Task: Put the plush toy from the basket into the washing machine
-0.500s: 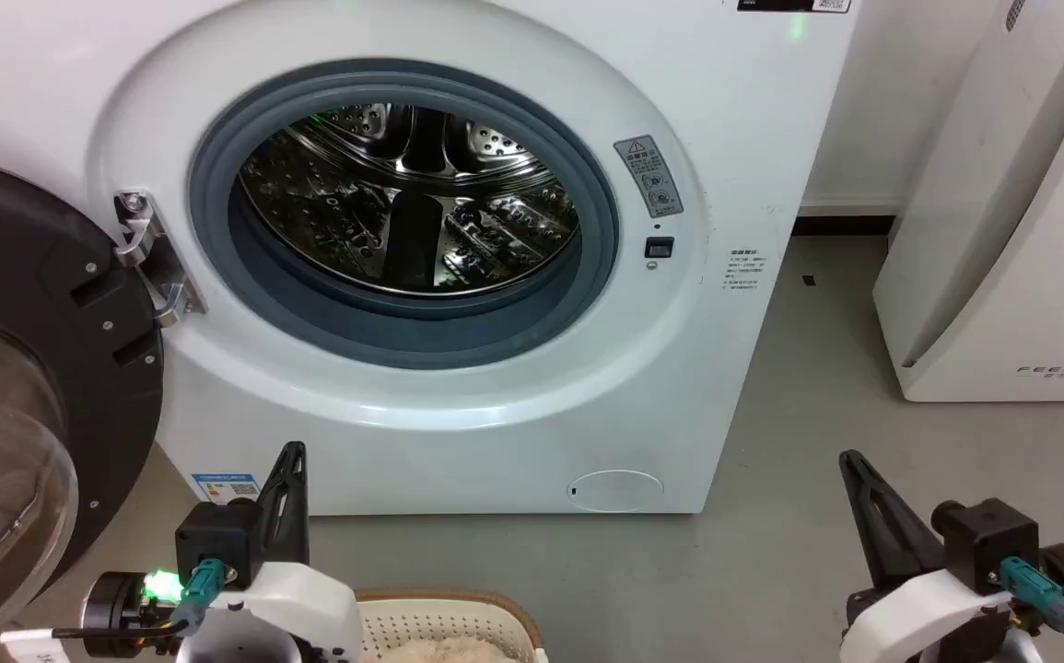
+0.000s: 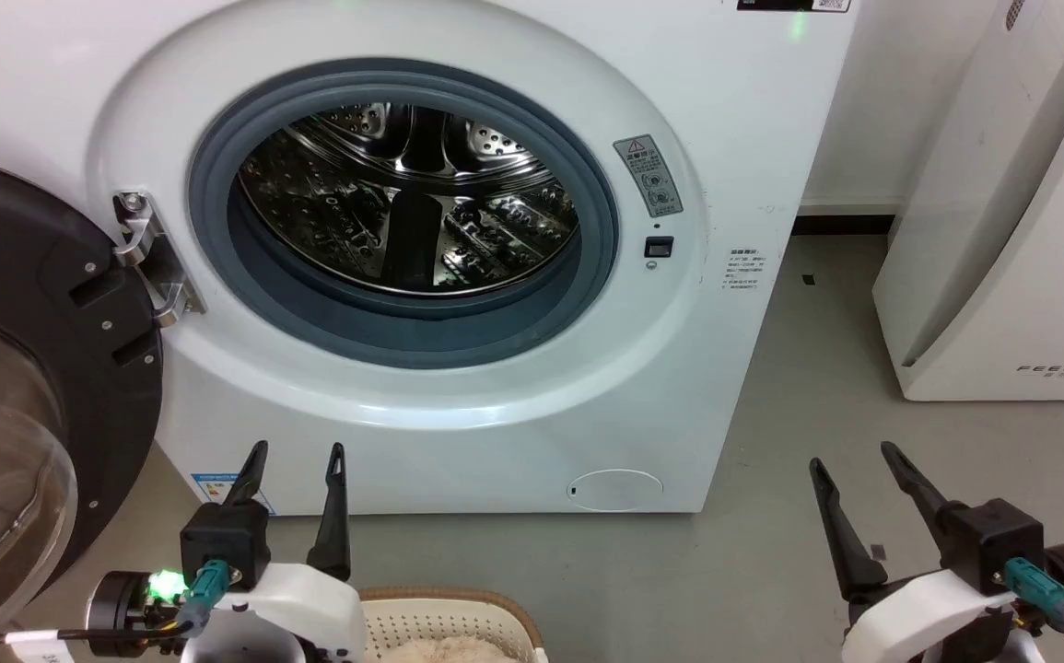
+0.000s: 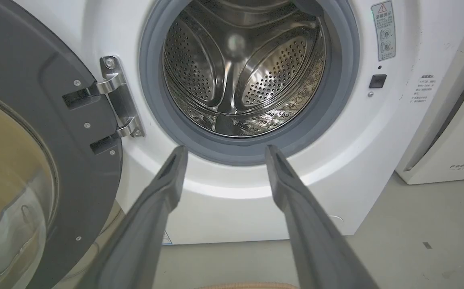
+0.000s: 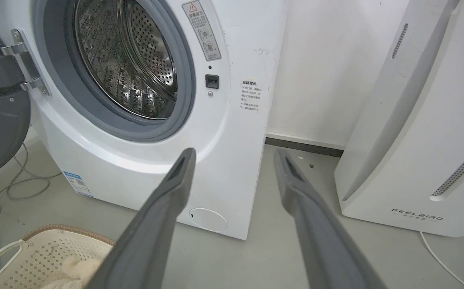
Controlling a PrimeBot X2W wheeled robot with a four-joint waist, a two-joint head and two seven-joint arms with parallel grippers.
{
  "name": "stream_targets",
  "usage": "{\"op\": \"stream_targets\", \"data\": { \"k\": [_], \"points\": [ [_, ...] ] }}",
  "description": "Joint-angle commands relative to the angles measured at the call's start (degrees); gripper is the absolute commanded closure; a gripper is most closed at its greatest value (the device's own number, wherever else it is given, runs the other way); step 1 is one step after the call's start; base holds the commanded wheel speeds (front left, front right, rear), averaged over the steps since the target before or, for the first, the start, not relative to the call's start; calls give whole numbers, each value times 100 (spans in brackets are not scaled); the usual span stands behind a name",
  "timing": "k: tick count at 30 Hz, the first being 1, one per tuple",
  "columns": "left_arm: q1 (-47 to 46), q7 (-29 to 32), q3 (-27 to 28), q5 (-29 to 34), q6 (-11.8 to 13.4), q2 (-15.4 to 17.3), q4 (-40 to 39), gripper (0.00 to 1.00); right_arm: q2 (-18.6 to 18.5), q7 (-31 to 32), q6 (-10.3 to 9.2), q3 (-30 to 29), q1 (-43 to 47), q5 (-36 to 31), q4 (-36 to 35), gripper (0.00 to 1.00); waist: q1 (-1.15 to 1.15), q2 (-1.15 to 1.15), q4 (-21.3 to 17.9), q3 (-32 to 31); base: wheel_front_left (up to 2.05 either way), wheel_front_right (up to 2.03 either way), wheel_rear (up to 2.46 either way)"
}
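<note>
The plush toy (image 2: 444, 650), in the basket (image 2: 506, 608) before the washing machine (image 2: 725, 387), looks light and squashy: pinch deep into its body. Left hand (image 2: 299, 451) and right hand (image 2: 851, 456) both released.

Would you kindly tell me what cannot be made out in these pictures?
- Shaggy cream plush toy: head view, cut off by the bottom edge; shape and eyes hidden.
- Cream perforated plastic basket: head view, mostly below the bottom edge.
- Small printed notice on the large white front-loading washing machine: head view, too small to read.
- Black-rimmed glass door: head view, cut by the left edge.
</note>
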Motion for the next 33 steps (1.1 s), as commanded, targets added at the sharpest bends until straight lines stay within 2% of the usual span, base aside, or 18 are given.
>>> {"op": "stream_targets", "data": {
  "k": [1,16,33],
  "points": [
    [17,-64,-13,-60,11,0,24,0,0,-58,0,-29,23,44,7,0,0,0,-1,3,0,0,0],
    [-8,-243,-138,-224,6,0,288,0,0,-236,-1,-131,4,111,-6,0,0,0,-20,142,0,0,0],
    [-455,-435,-272,-440,-104,0,1066,0,0,-427,-2,-174,-94,129,-234,0,0,0,-2,752,0,0,0]
  ]
}}
